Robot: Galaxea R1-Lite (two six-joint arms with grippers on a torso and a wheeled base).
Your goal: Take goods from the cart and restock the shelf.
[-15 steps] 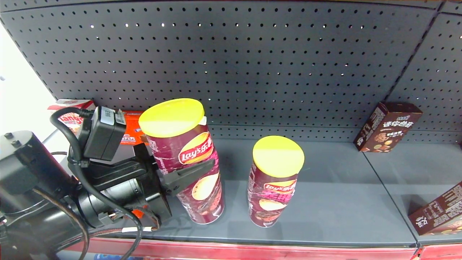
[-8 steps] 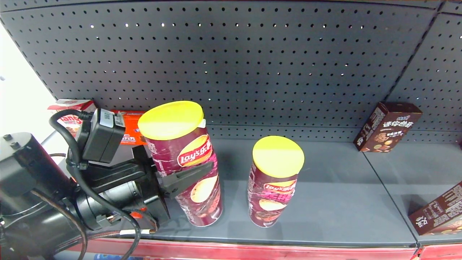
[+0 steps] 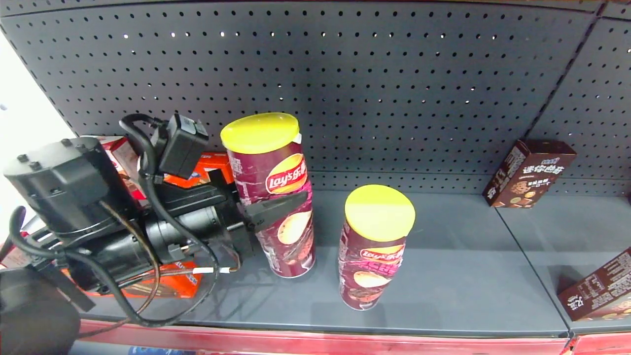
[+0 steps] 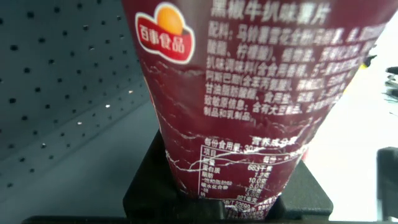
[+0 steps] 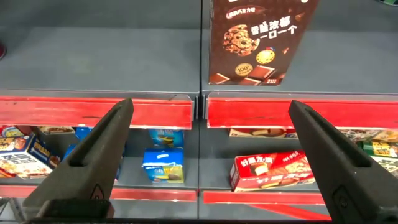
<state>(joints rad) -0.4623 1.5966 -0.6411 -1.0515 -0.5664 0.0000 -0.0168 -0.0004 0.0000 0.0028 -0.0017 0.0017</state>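
A: What does the left hand point(image 3: 270, 213) have?

B: It is clamped around a maroon chip can point(image 3: 273, 167) with a yellow lid. One finger lies across the front of the tube at about mid-height, and the other is hidden behind it. The can stands upright in the grip with its base still clear of the shelf point(image 3: 443, 276).

A: So which step is this?

B: Placing, I'd judge. For this can, what's left is the rest of the carry, the set-down and the release.

A: Anything close to the hand?

B: A second can point(image 3: 374, 246) of the same kind stands just past the fingertips, on the far side of the held one, near but apart. Beyond the hand, toward the pegboard point(image 3: 345, 74), an orange box point(image 3: 207, 165) lies close by the wrist.

A: And the next move?

B: Carry the can farther back, get the base flat on the shelf, part the fingers just enough to clear the tube, then draw the hand straight back along its own line. The can is tall and narrow, so a dragging finger could tip it into its neighbour.

A: The right hand point(image 5: 211, 107)?

B: Its fingers are spread wide and hold nothing. It faces the red front edges of the shelving, with a brown cookie box point(image 5: 261, 37) up ahead of it.
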